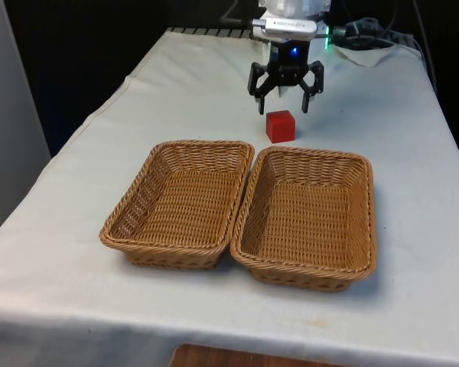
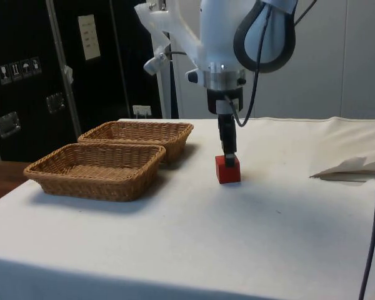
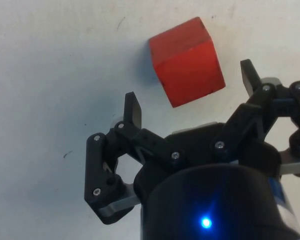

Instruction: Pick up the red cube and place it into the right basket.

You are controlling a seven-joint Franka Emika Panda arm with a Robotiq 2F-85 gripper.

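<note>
The red cube rests on the white cloth just behind the two wicker baskets; I also see the cube from the side and the cube from the wrist. My gripper hangs open just above and slightly behind it, nothing between its fingers. From the side the gripper reaches down to the cube's top edge. The right basket is empty, at the front view's right of the left basket.
The two baskets stand side by side, touching, near the table's middle. In the side view the baskets lie to the left of the cube. Cables and a crumpled white sheet lie at the far end of the table.
</note>
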